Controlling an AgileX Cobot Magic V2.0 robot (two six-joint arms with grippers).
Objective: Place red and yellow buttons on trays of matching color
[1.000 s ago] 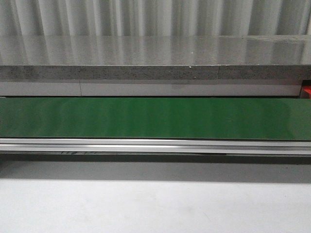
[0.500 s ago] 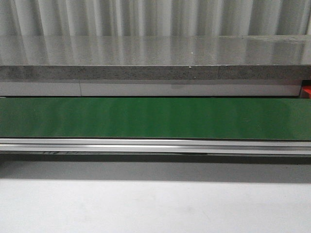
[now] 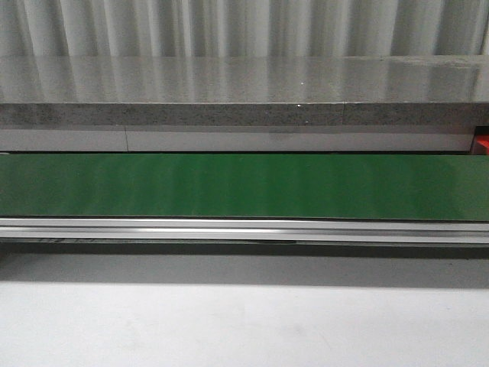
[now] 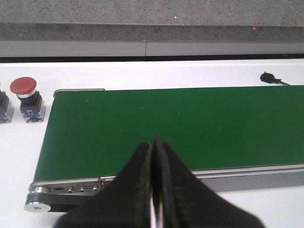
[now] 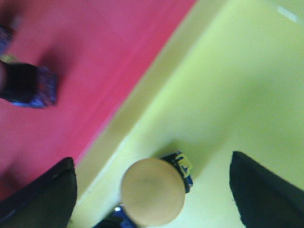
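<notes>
belt [image 3: 244, 186]: green | counter [image 3: 244, 92]: speckled grey | trays: red [image 5: 85, 57], yellow [image 5: 237, 85] | button cap [image 5: 152, 191]: yellow-orange

The front view is sharp but a bit dim. Soft light falls from above, and the grey counter [image 3: 244, 88] shines with pale stripes. A dark shadow lies under the green belt [image 3: 244, 186]. The left wrist view is clear and bright, though the black fingers [image 4: 142, 190] up close look fuzzy. The right wrist view is very blurry and glows strongly, and the yellow button [image 5: 152, 191] casts a soft shadow.
</notes>
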